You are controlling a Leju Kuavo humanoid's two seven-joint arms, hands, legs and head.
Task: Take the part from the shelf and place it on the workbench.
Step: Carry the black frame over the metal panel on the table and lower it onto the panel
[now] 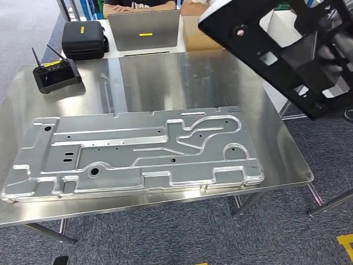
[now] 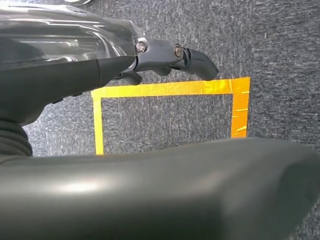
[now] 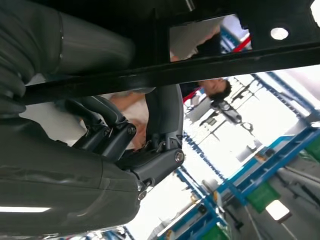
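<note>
A black metal frame part (image 1: pixel 287 49) hangs tilted in the air above the far right corner of the steel workbench (image 1: pixel 178 83). In the right wrist view my right hand (image 3: pixel 143 145) grips a bar of this black part (image 3: pixel 211 60), with the fingers wrapped round it from below. My left hand (image 2: pixel 75 75) hangs over grey carpet and holds nothing; its fingers (image 2: pixel 188 57) stand apart from the thick thumb (image 2: pixel 151 190).
A large silver stamped panel (image 1: pixel 133 152) covers the near half of the workbench. At the back lie a black remote controller (image 1: pixel 56 74), a black case (image 1: pixel 83 38), a laptop (image 1: pixel 143 30) and a cardboard box (image 1: pixel 199 33). A person (image 1: pixel 137 6) sits behind the laptop. Yellow tape (image 2: pixel 166 89) marks the floor.
</note>
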